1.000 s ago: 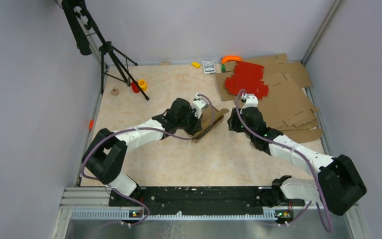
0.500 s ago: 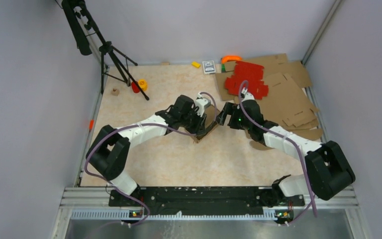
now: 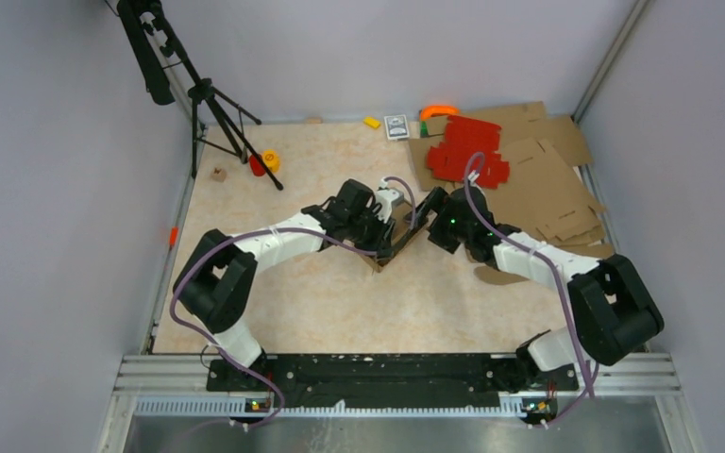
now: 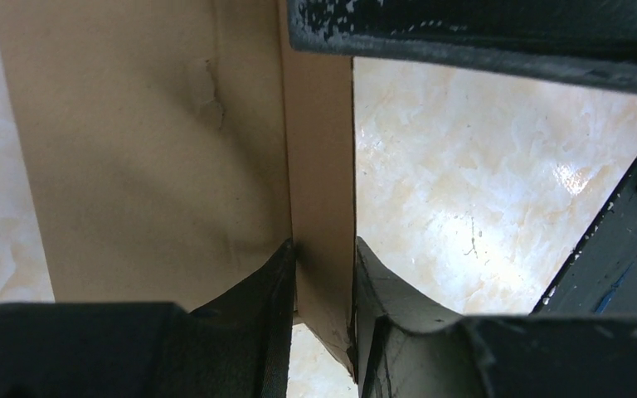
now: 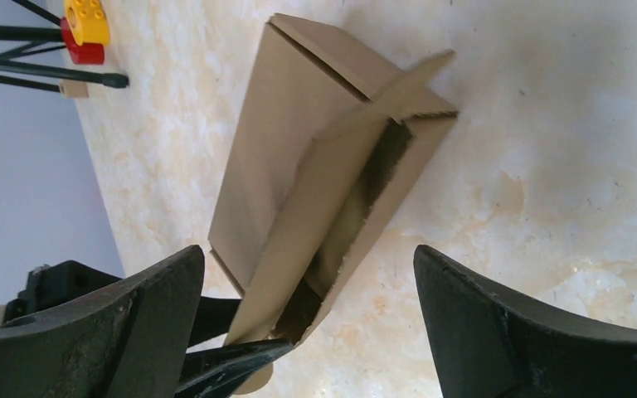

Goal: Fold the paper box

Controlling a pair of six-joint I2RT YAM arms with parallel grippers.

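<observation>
While you scan from above, count one paper box [image 3: 400,233], a plain brown corrugated cardboard piece with creased panels, partly folded, on the marbled beige tabletop [image 3: 340,293] near its middle. Two black two-finger grippers meet at it. The box's long axis runs diagonally, from near-left to far-right, and its hollow side faces your right wrist camera. Your left gripper [image 4: 322,274] is clamped on one upright cardboard panel, with both fingers pressing its faces. Your right gripper [image 5: 307,261] is spread wide, with the box seen between its fingers and neither one touching it. A heap of red cardboard sheets [image 3: 467,151] lies on flat brown sheets [image 3: 547,179] at far right, well apart.
</observation>
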